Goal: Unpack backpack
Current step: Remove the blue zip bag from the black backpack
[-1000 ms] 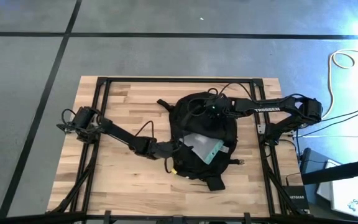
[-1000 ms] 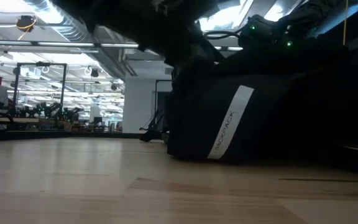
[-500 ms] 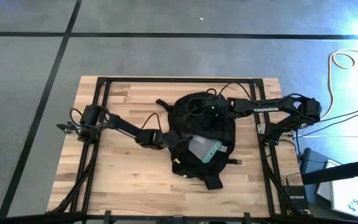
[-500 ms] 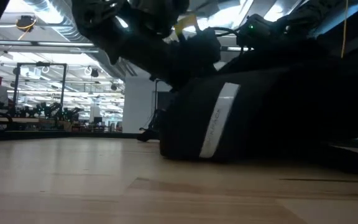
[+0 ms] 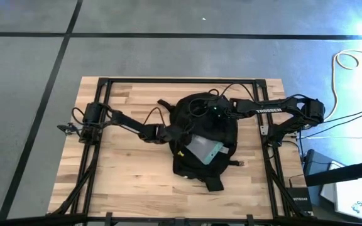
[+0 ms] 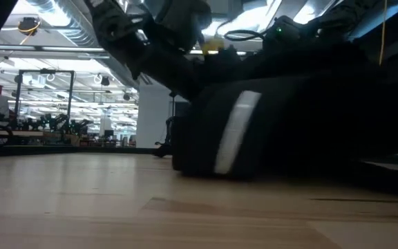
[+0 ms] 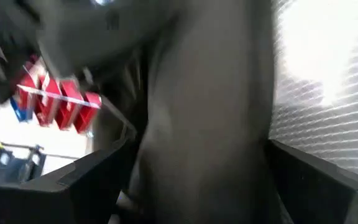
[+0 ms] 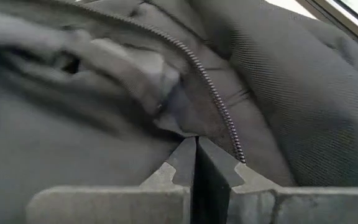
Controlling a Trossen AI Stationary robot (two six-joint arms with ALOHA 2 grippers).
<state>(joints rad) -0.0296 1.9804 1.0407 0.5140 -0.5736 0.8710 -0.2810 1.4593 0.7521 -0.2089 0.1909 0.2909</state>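
dark fabric [image 7: 204,112], red boxes [image 7: 58,99], fingers [image 7: 61,186]

Black backpack [image 5: 203,135] lying flat on the worktop, between the two hands.

Soft, rounded, its opening gaping with a zip line showing; a pale stripe [image 6: 237,131] marks one side. The left hand [image 5: 180,134] sits at its edge, the right hand [image 5: 213,113] on its top, apparently pinching fabric.

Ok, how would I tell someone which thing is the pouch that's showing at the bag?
Find the black backpack in the middle of the wooden table. In the high view, on the part of it toward the table's near edge, beside the left pincer, lies a flat translucent pouch. Its pale grey face and teal edge make it the largest light patch on the black fabric.
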